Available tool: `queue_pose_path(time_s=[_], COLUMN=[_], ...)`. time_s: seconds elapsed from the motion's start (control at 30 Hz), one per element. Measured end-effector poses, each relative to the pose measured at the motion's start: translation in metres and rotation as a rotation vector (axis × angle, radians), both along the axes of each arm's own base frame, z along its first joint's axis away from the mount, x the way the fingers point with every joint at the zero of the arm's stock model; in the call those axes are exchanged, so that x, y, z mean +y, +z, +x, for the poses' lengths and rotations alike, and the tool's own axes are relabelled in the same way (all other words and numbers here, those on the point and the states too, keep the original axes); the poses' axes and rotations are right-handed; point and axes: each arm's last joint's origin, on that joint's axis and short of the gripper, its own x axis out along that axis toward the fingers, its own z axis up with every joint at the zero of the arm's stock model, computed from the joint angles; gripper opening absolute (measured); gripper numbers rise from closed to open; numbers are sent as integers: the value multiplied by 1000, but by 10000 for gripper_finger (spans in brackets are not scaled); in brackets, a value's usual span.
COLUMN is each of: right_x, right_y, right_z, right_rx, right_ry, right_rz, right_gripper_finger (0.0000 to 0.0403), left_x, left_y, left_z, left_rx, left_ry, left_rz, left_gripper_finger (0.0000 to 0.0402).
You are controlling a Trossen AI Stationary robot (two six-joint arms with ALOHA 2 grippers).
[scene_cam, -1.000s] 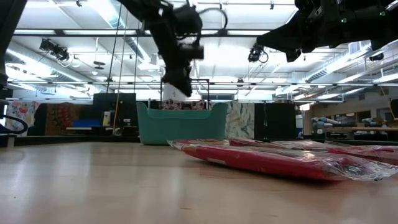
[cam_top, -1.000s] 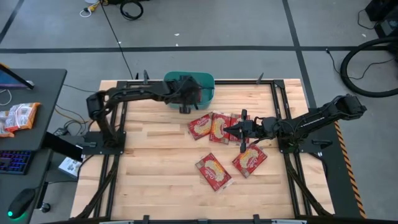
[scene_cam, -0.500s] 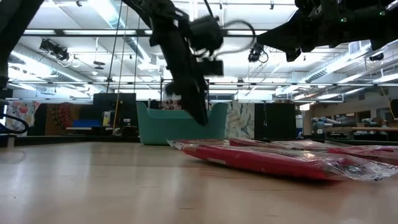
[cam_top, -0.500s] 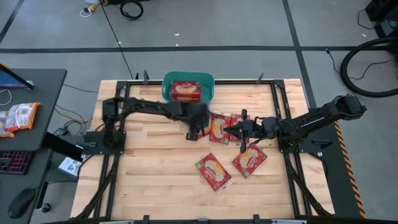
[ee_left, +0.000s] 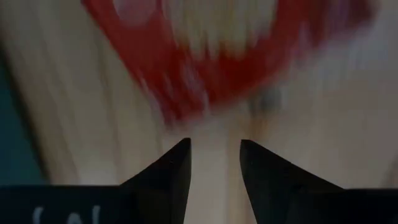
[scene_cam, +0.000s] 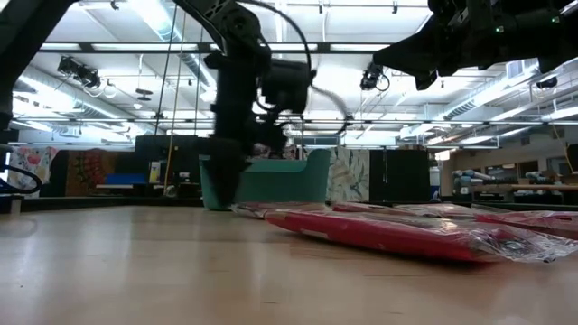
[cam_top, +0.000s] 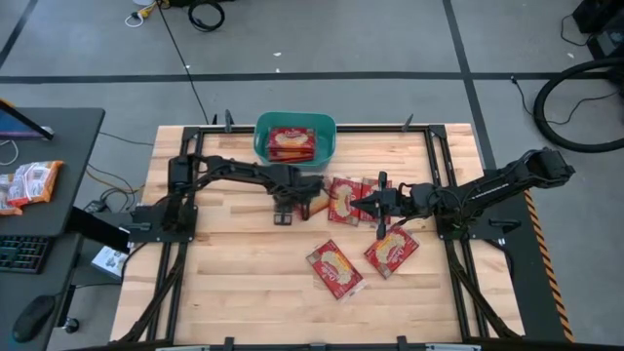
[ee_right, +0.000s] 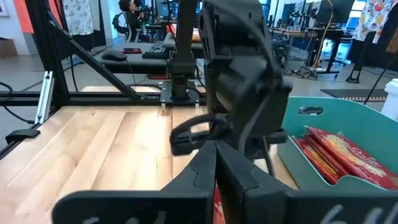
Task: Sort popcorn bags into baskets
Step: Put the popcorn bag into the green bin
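Note:
The teal basket stands at the table's far edge with a red popcorn bag lying flat in it; the right wrist view also shows the basket and its bags. More red bags lie flat on the wood: a cluster at the centre and two nearer ones. My left gripper is open, low over the wood at the cluster's left edge, with a blurred red bag just ahead of it. My right gripper is shut, held above the cluster's right side.
Black frame rails run along the table's left, right and far sides. A dark side desk to the left carries orange-and-white packets. Bare wood lies left of the bags and along the near edge.
My left gripper has swung from above the basket toward the near edge and come down beside the bag cluster. A red bag now shows lying in the basket where the gripper stood.

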Motion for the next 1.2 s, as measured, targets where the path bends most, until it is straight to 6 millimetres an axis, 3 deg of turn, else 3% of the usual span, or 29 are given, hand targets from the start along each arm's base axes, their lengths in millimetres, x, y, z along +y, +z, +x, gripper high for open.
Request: queue_pose_path(time_s=[0.23,0.37,0.47,0.77,0.93,1.2], right_x=[0,0,0,1,1,1], right_y=[0,0,0,0,-1,-1], right_z=[0,0,0,0,0,0], right_rx=[-2,-4,-5,0,9,11], right_ry=[0,0,0,7,7,7], right_rz=[1,1,1,7,1,4], right_gripper_finger=[13,13,13,13,13,13], left_x=[-19,-23,-21,-11,-4,-11], left_y=[3,25,29,12,-10,-15], left_z=[-10,-3,8,38,40,20], left_rx=[111,-47,-176,-395,-338,-121], left_ry=[-25,-36,-31,-53,-26,22], left_rz=[36,96,105,103,95,46], left_gripper_finger=[141,141,141,141,141,141])
